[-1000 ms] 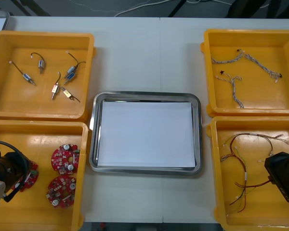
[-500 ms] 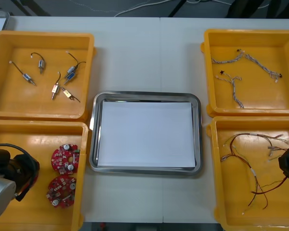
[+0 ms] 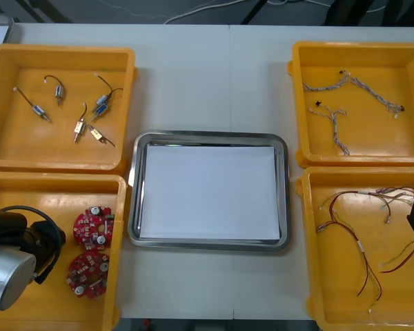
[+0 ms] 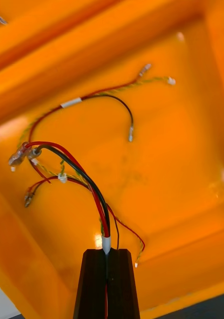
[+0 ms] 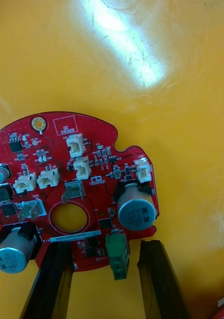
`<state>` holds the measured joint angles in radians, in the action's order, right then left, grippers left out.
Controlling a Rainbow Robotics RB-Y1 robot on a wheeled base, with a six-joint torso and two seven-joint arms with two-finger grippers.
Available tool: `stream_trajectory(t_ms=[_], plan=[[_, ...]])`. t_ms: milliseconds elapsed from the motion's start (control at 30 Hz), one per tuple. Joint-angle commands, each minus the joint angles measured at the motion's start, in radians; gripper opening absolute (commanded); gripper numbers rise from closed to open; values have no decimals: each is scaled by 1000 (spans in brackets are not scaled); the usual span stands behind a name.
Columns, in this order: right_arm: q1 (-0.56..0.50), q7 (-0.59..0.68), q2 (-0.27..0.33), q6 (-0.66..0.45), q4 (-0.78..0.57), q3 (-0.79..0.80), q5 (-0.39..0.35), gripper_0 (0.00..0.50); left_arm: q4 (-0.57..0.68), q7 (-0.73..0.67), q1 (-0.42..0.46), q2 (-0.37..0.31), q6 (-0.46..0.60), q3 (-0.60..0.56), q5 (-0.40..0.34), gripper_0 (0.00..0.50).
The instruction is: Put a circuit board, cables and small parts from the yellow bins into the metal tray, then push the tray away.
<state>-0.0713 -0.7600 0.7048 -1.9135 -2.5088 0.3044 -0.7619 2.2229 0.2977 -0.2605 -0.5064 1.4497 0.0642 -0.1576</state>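
- Right wrist view: my right jaws pinch tight on the red-and-black cables [image 4: 99, 199] over the yellow bin [image 4: 181, 149] at the tabletop's near-right corner.
- My left jaws gape wide, straddling a circuit board [image 5: 67, 164] edge.

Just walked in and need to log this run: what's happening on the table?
The right gripper is shut on a bundle of red, black and yellow cables in the near right yellow bin. The left gripper, open, sits at the edge of a round red circuit board in the near left yellow bin. The shiny metal tray with its white inside holds nothing yet.
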Motion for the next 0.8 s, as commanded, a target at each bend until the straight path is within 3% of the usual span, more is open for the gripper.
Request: stream_trajectory(t_ms=[33,200,233,267,567,800], plan=[[53,-114,50,-6,-47,28,-10,0,-5,-61,30,19,-9,20,12,282],[76,-212,68,-6,-51,27,-33,0,-12,-58,40,19,-9,20,10,102],[81,-236,71,-6,-51,28,-43,0,-14,-57,40,19,-11,20,10,34],[85,-260,74,-6,-51,27,-59,0,-14,-57,41,19,-9,20,9,0],[116,-430,116,-6,-50,19,-172,0,-11,-23,43,-3,-9,20,26,0],[143,-539,139,-6,-50,-11,-172,0,27,90,46,-72,24,-26,-3,0]])
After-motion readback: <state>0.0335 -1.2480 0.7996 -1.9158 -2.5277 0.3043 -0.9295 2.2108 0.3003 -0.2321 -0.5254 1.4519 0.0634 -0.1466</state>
